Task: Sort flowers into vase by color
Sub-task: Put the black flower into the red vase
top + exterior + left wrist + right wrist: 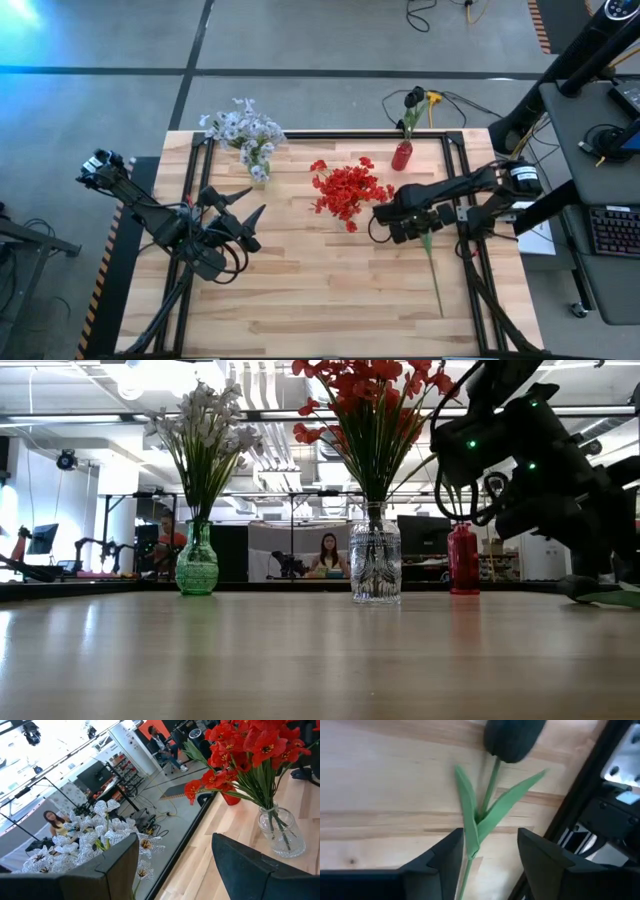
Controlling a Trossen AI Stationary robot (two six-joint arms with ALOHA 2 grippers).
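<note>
Most of the sorting looks done. A green glass vase [256,160] near the worktop's far left edge holds the pale white-lavender flowers [240,125], and a clear glass vase [375,565] near the middle of the worktop holds the bunch of red flowers [345,190]. A slim red vase [402,155] at the far edge carries one dark-blossomed stem [411,112].

One flower seems left: a dark blackish tulip on a long thin green stem [432,262], lying flat on the wooden worktop [320,300] toward the right edge, its stem running to the near side. The right gripper [487,852] is low over its blossom end, fingers apart on either side of the stem and leaves without pinching them; the tulip rests on the wood, unheld. By its colour it likely belongs in the red vase.

The left gripper [255,210] waits over the worktop's left half, jaws spread and empty.
</note>
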